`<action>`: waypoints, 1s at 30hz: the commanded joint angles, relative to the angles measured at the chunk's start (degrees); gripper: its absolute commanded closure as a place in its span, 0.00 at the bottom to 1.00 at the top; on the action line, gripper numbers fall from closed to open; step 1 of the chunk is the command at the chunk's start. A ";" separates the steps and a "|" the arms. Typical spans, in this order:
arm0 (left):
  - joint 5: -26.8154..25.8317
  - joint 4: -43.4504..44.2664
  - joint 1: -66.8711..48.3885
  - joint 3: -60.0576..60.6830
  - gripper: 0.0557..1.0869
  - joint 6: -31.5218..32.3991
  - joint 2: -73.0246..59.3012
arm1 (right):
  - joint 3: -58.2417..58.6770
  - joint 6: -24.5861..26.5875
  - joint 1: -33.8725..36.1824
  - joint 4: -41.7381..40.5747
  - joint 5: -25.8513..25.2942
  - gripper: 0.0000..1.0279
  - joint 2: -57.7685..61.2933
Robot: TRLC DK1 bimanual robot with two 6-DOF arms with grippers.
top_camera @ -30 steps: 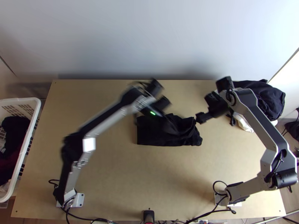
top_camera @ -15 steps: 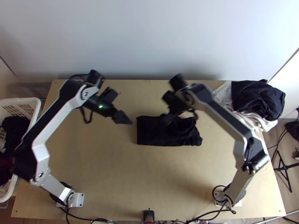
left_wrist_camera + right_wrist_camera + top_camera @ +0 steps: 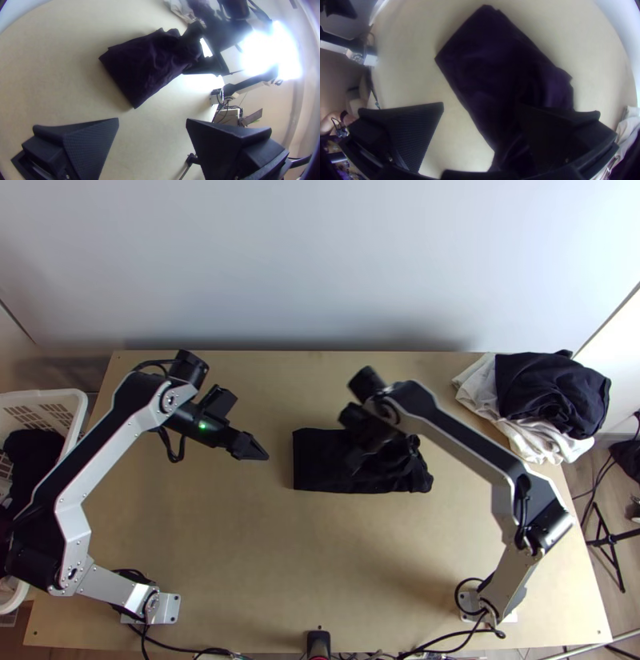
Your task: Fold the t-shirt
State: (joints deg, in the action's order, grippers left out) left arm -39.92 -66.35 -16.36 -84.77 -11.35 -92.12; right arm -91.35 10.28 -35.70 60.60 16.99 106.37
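Left tool (image 3: pixel 152 120) has backed off, right tool (image 3: pixel 480 105) has swung over the folded t-shirt (image 3: pixel 320 464), both gaping; perhaps only tidying remains

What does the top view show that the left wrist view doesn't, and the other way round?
Top view: the white basket and the left arm's base. Left wrist view: a bright glare and the wide gap between the fingers of the left hand. Both: the dark t-shirt, the clothes pile and the right arm.
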 commanded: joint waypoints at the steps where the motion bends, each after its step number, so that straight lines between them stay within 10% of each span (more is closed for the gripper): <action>1: 3.62 3.07 -2.80 -0.22 0.05 1.60 -1.58 | 5.13 0.88 11.01 -0.74 -0.47 0.03 -4.06; 16: 4.85 5.79 -5.26 -3.38 0.05 3.97 -4.74 | 8.29 1.49 24.37 -1.36 -3.81 0.03 -9.77; 30: 5.91 8.69 -6.32 -3.47 0.05 5.82 -6.50 | 5.48 -2.29 9.51 -0.48 -3.72 0.03 -12.32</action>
State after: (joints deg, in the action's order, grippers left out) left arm -34.83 -59.00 -22.06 -88.07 -6.48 -97.65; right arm -86.54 8.08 -19.07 59.68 13.32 94.17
